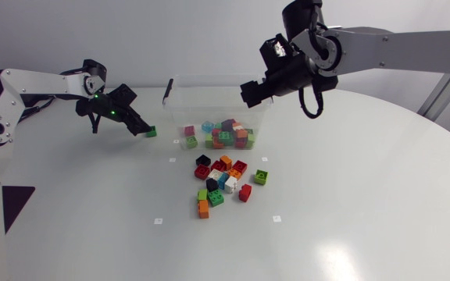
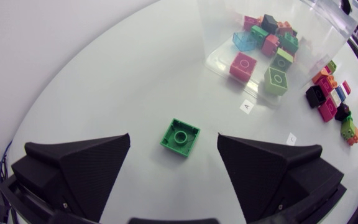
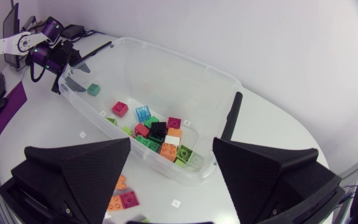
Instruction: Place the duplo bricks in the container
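Roughly half the bricks (image 1: 223, 134) sat in the container (image 1: 180, 90) at upper centre; a pile (image 1: 221, 181) waited below. The left gripper (image 1: 137, 124) gaped around 1 untouched green brick (image 1: 151, 132) at centre-left; the right gripper (image 1: 250, 92) hovered open, empty.

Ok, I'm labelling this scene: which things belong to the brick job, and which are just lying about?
Job: clear container, bricks inside it, loose brick pile, green brick between the open left gripper fingers.
Lying about: small white tags on the table.
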{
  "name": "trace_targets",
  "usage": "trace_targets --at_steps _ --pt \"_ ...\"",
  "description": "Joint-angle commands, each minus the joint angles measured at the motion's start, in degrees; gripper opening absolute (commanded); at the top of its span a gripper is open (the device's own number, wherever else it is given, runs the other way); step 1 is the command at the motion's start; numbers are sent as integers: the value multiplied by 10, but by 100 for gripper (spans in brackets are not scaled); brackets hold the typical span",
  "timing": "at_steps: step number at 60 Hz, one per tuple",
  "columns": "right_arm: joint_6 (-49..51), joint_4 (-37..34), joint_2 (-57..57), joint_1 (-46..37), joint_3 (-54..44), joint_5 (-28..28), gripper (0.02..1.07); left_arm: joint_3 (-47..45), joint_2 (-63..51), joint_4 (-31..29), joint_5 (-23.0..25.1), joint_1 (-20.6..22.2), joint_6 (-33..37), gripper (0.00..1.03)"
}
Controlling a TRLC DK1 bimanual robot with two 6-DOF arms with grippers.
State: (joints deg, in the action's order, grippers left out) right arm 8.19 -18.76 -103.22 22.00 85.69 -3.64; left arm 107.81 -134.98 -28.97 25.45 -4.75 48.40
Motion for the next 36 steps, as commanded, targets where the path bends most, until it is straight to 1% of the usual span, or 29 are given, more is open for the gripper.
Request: trace_targets --at_steps 1,8,27,33,36 --pt "14 13 28 -6 -31 -8 98 33 -29 -21 9 -1 41 97" --pt "16 20 44 -13 -56 -14 98 64 -54 -54 11 -2 64 97" --pt "23 24 71 -24 -85 -22 98 103 -89 -66 10 -2 78 97" --pt "24 24 79 -24 -90 -22 98 112 -96 -77 10 0 85 96" --pt "24 24 85 -24 -96 -22 98 115 -100 -84 10 2 90 94"
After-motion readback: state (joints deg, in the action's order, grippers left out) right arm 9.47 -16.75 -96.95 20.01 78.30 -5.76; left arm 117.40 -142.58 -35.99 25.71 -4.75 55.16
